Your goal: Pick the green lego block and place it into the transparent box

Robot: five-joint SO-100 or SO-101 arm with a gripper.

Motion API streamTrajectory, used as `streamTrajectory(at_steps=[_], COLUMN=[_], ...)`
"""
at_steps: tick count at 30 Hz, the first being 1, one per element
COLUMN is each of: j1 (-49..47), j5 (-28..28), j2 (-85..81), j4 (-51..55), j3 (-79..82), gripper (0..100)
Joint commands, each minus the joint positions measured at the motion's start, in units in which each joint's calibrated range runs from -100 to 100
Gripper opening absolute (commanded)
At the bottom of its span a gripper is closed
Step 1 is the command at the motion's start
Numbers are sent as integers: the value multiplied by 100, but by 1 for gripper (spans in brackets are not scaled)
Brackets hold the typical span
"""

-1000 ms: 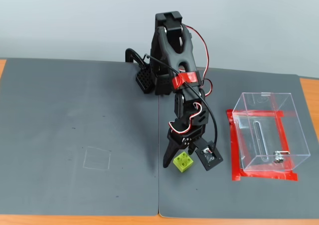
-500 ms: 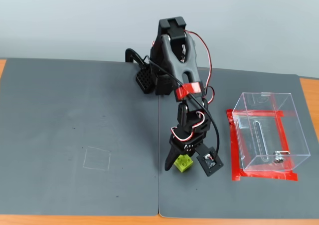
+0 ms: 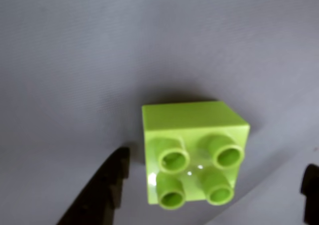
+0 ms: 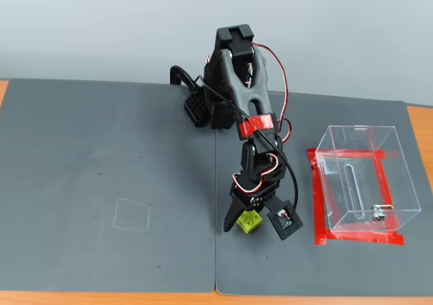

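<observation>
My gripper (image 3: 212,195) hangs wide open over the green block (image 3: 194,152) on the grey mat (image 4: 108,183), which sits studs-up between my fingers, nearer the dark left one in the wrist view, with the clear box (image 4: 362,180) well apart.

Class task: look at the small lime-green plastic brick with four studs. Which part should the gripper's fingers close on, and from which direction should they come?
Grip the small lime-green plastic brick by its two flat opposite side walls, coming down from above. The studs on top are round and would likely slip; the sides are flat and parallel. The black two-finger gripper already hangs over it, open, with one finger on each side in the wrist view.
</observation>
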Motion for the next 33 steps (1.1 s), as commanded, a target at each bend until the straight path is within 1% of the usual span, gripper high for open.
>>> streamTrajectory(at_steps=[1,3,9,14,19,21,28,33], j1=[16,31,53,38,16,16,-14,-230], j5=[-4,-35,-35,-25,-40,-45,-45,-45], j2=[-47,-47,-47,-47,-64,-81,-183,-895], j4=[-65,-22,-57,-48,-57,-31,39,204], j3=[-211,-202,-184,-184,-184,-184,-238,-229], gripper=[38,37,25,20,7,5,5,5])
